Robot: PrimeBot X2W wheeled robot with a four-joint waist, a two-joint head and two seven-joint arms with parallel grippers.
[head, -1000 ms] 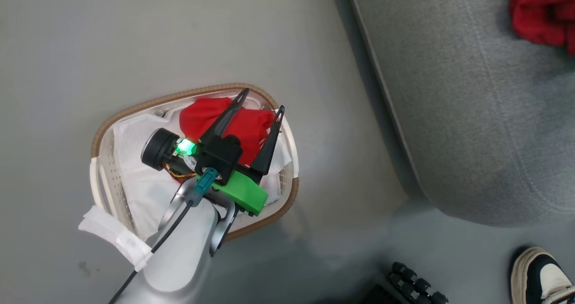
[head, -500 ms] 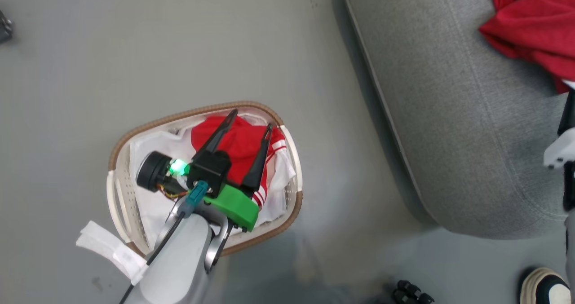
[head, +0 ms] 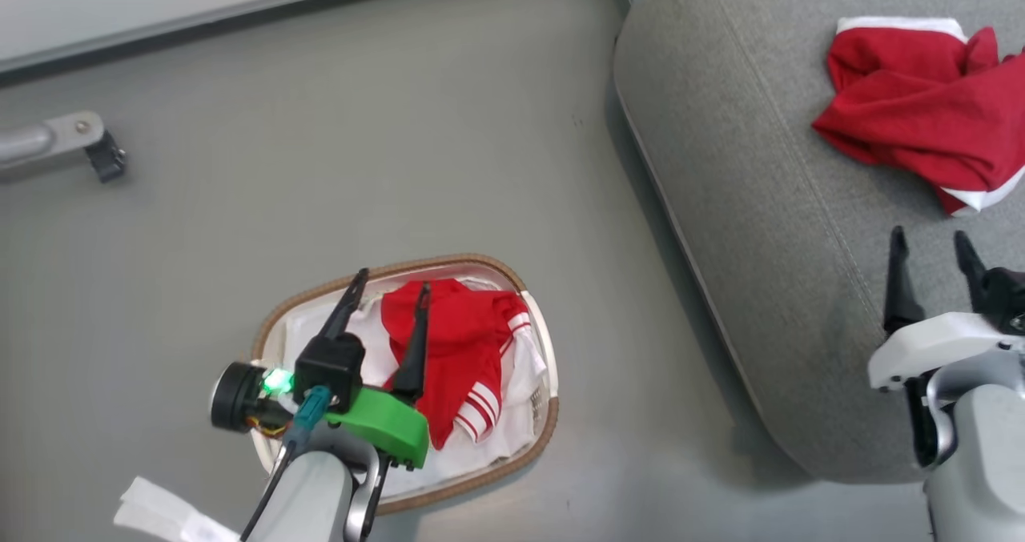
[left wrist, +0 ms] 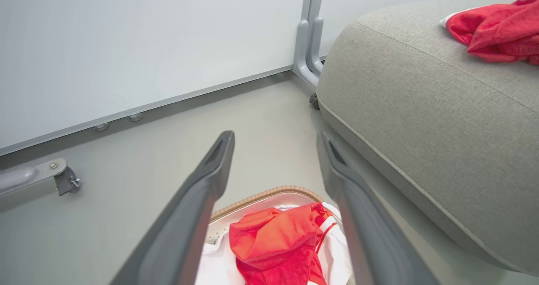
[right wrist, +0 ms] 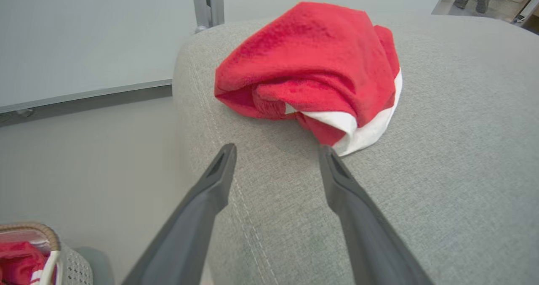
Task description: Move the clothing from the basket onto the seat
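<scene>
Left gripper (head: 394, 280) spread above basket (head: 448, 259), fingers partly hiding red garment (head: 460, 342)

Nothing legible is showing on any surface. A white tag (head: 152, 511) is hanging beside the left forearm (head: 308, 500); any print on it is too small to tell.

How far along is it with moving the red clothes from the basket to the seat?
Done: one red garment lies on the seat, the right gripper open near it. In hand: nothing; the left gripper hangs open over the basket. Left: the second red garment, lying in the basket.
</scene>
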